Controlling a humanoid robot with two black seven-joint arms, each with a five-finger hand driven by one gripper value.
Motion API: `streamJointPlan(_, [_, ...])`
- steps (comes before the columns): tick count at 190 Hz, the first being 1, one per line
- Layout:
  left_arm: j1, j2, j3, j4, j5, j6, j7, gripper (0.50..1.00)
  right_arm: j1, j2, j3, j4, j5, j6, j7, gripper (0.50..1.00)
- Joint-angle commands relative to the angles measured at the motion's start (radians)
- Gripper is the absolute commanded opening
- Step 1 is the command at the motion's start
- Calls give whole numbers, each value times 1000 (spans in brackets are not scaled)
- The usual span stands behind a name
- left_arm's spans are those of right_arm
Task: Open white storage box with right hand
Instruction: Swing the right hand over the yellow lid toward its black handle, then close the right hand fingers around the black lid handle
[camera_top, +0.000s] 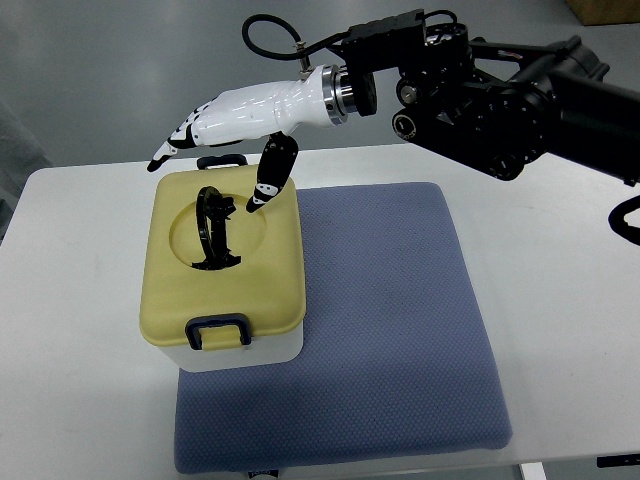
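A white storage box (240, 350) with a pale yellow lid (270, 270) stands on the left part of a blue mat (400, 330). The lid has a black carry handle (213, 228) standing up in a round recess and a black front latch (218, 331). A second latch (222, 160) shows at the back edge. My right hand (215, 150), white with black fingertips, hovers over the back of the lid. Its fingers are spread, pointing left. Its thumb (270, 178) points down and its tip is close to the handle. It holds nothing.
The mat lies on a white table (560, 300). The black right arm (500, 90) comes in from the upper right above the table's far edge. Grey floor lies beyond the table.
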Motion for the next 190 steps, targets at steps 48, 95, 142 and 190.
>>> streamJointPlan(48, [0, 0, 0, 0, -1, 0, 0, 1000, 71, 40, -93, 71, -116, -11, 6, 866])
streamJointPlan(95, [0, 0, 0, 0, 1, -1, 0, 1000, 65, 44, -121, 57, -161, -21, -2, 795])
streamJointPlan(142, [0, 0, 0, 0, -1, 0, 0, 1000, 63, 44, -121, 52, -164, -34, -5, 729])
streamJointPlan(190, [0, 0, 0, 0, 1, 0, 0, 1000, 63, 46, -121, 54, -164, -32, -3, 615])
